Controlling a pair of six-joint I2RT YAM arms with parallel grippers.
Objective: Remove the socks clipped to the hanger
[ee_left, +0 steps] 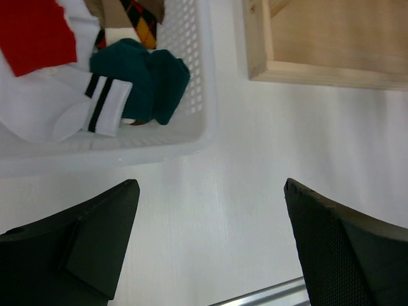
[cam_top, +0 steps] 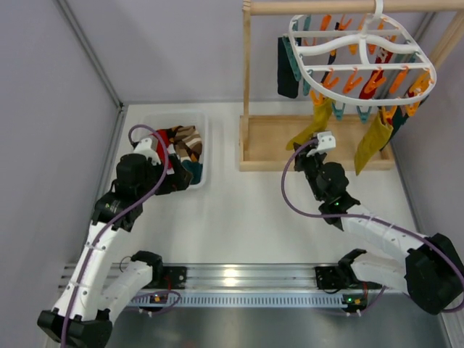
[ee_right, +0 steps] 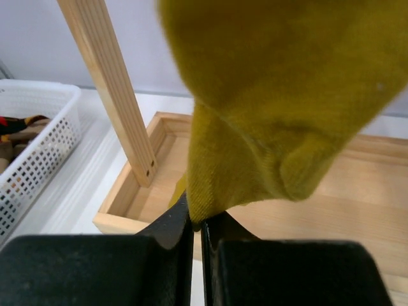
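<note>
The white oval hanger [cam_top: 362, 61] with orange and teal clips hangs from the wooden rod at the top right. Several socks dangle from it: a mustard yellow sock [cam_top: 312, 125], a second mustard one [cam_top: 372, 141] and a dark navy one [cam_top: 288, 69]. My right gripper [cam_top: 303, 152] is shut on the lower tip of the left mustard sock [ee_right: 274, 95]. In the right wrist view the two fingers [ee_right: 196, 220] pinch the fabric edge between them. My left gripper [ee_left: 210, 191] stands wide open over the table, just in front of the white basket [ee_left: 191, 137], with nothing between its fingers.
The white basket [cam_top: 199, 127] at the left holds loose socks, among them a dark teal one [ee_left: 153, 83] and a white one with black stripes [ee_left: 95, 108]. The wooden stand's tray base [cam_top: 254, 145] sits below the hanger, and its upright post stands to the left of the hanger.
</note>
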